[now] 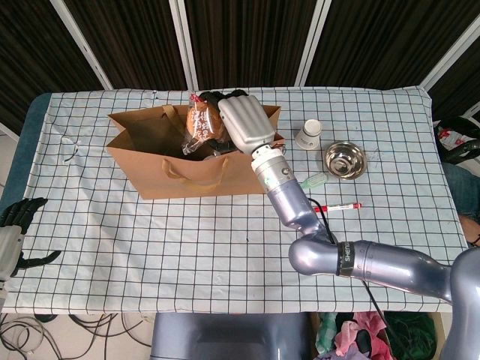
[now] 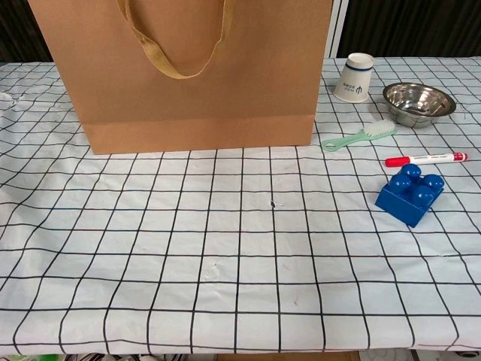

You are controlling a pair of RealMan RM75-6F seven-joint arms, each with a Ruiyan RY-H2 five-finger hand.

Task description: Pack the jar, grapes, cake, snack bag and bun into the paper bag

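The brown paper bag (image 1: pixel 150 176) stands open at the back left of the checked table; in the chest view its front wall (image 2: pixel 195 75) fills the top. My right hand (image 1: pixel 241 124) is over the bag's mouth and holds the bun (image 1: pixel 199 121), which is wrapped in clear plastic, just above the opening. My left hand (image 1: pixel 16 225) rests off the table's left edge with its fingers apart and nothing in it. What lies inside the bag is hidden.
To the right of the bag are a paper cup (image 2: pixel 354 77), a steel bowl (image 2: pixel 418 101), a green brush (image 2: pixel 361 138), a red marker (image 2: pixel 425 159) and a blue brick (image 2: pixel 409 194). My right arm crosses the table's middle right.
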